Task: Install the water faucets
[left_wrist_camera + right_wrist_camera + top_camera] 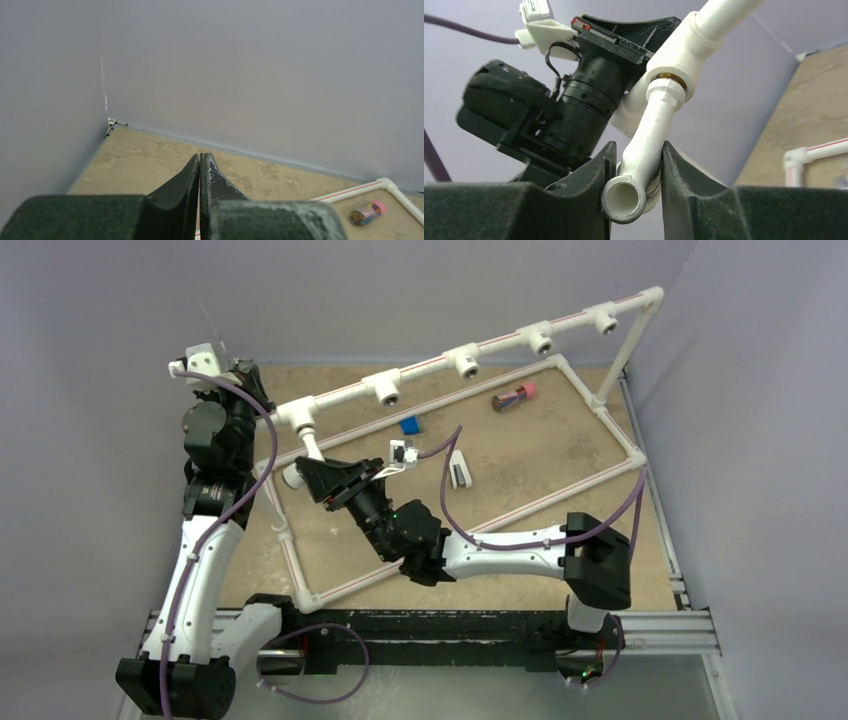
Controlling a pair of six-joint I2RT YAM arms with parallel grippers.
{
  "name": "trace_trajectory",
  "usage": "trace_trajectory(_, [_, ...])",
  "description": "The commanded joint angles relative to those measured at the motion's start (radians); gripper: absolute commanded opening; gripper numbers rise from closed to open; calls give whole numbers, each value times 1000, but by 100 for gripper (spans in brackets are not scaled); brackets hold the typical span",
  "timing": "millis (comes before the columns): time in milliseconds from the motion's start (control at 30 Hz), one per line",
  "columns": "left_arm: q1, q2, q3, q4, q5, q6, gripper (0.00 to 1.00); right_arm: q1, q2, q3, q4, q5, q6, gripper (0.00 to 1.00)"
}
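A white water faucet (312, 446) hangs from the leftmost T fitting (297, 415) of the raised pipe rail. In the right wrist view its curved spout (646, 145) runs down from the fitting (676, 57), with a threaded end at the joint and the open mouth towards the camera. My right gripper (308, 472) (636, 172) is shut on the faucet, one finger on each side of the spout. My left gripper (243, 370) (200, 161) is shut and empty, held high at the far left corner, pointing at the back wall.
Several empty T fittings (465, 362) line the rail. The white pipe frame (620, 430) lies on the table. A blue piece (410, 425), a white-and-black rectangular piece (460, 470) and a pink-capped cylinder (513, 397) (367, 212) lie inside it. The left arm (549, 110) stands close to the left of the faucet.
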Motion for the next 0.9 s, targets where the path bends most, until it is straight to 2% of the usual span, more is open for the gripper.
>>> trace_trajectory(0, [-22,29,-78,-285,105,-16,0,-20,1,26,203,-243,413,2])
trace_trajectory(133, [-22,31,-78,-285,105,-16,0,-26,-5,11,241,-267,484,15])
trace_trajectory(233, [-22,31,-78,-286,105,-15,0,-26,-34,-3,216,-269,415,28])
trace_trajectory(333, [-22,32,-78,-286,104,-15,0,-29,-75,-43,160,-259,361,46])
trace_trajectory(500, [-22,34,-78,-286,102,-15,0,-39,-140,-99,88,-269,264,68])
trace_trajectory(633, [-21,35,-78,-287,101,-13,0,-44,-197,-140,8,-279,186,76])
trace_trajectory(867, [-21,36,-76,-288,100,-13,0,-60,-330,-175,-162,-246,-63,79])
